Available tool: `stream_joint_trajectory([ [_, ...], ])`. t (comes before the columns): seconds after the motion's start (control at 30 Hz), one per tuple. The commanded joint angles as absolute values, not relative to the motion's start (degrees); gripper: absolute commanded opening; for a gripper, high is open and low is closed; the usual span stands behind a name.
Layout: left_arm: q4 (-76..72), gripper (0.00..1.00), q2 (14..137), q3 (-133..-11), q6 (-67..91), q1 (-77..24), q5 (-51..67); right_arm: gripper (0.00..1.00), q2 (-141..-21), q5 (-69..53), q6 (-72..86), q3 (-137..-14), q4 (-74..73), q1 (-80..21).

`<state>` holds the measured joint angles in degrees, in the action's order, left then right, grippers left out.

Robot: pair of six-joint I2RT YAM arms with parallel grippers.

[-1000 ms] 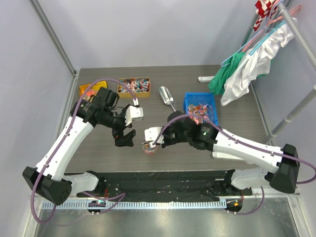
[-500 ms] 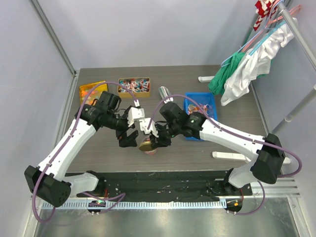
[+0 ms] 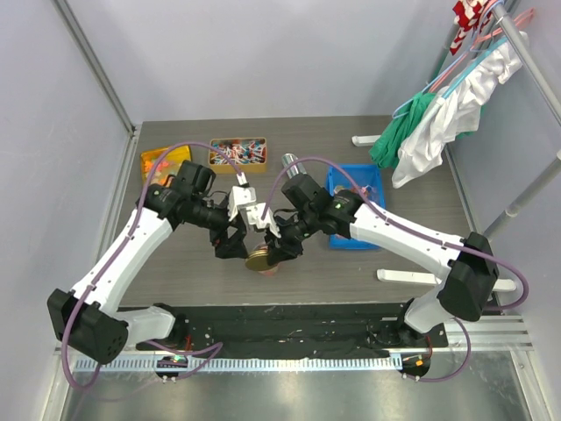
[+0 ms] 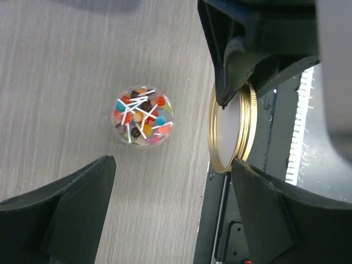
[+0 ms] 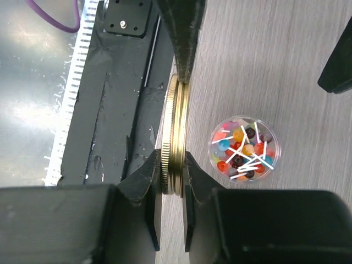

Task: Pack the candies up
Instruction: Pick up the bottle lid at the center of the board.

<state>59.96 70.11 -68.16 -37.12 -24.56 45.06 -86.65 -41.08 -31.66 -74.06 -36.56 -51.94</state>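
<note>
candies (image 5: 242, 148) are filling a small clear jar (image 4: 115, 118) that is standing on the bench (image 3: 175, 272), near its middle. we are seeing the right pincer (image 3: 279, 246) gripping a gold lid (image 5: 176, 137) by its rim, close by the jar. the left pincer (image 3: 230, 242) is hanging open, holding nothing, just left of the lid.

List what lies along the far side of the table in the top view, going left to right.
orange tray → tray of wrapped candies → metal scoop → blue bin → hanging clothes
</note>
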Motion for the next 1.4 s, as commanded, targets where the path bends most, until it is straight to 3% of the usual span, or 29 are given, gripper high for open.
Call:
stream_joint_trajectory([
  [0.0,53.5,0.91,66.0,-66.4,-35.8,-25.4,46.2,0.01,-83.3,-44.4,-29.1,-76.6,-30.3,-48.5],
  [0.13,48.5,1.00,62.9,-66.6,-32.0,-24.9,41.8,0.01,-79.4,-43.9,-29.8,-74.7,-30.3,-47.2],
  [0.57,45.1,0.98,68.5,-72.3,-26.0,-24.2,50.9,0.01,-76.6,-46.8,-21.5,-70.9,-20.0,-43.4],
  [0.83,46.5,0.67,70.8,-73.4,-25.7,-23.1,56.6,0.01,-76.8,-46.2,-20.7,-69.0,-16.7,-42.5],
  [1.0,48.6,0.61,70.2,-73.0,-27.2,-23.1,58.8,0.01,-77.1,-45.8,-20.9,-69.0,-16.3,-41.8],
  [1.2,51.8,0.46,70.3,-73.1,-30.3,-23.1,61.1,0.01,-78.0,-46.1,-20.4,-70.7,-16.1,-40.9],
  [1.23,52.0,0.34,70.4,-73.1,-30.4,-23.1,61.2,0.01,-78.5,-46.1,-20.3,-70.9,-16.1,-40.7],
  [1.27,52.0,0.28,70.2,-73.0,-30.4,-23.1,61.1,0.01,-78.8,-46.3,-20.2,-71.2,-16.1,-40.7],
  [1.37,51.4,0.22,70.0,-72.3,-30.1,-23.2,60.8,0.01,-79.6,-47.0,-19.8,-71.8,-16.1,-40.5],
])
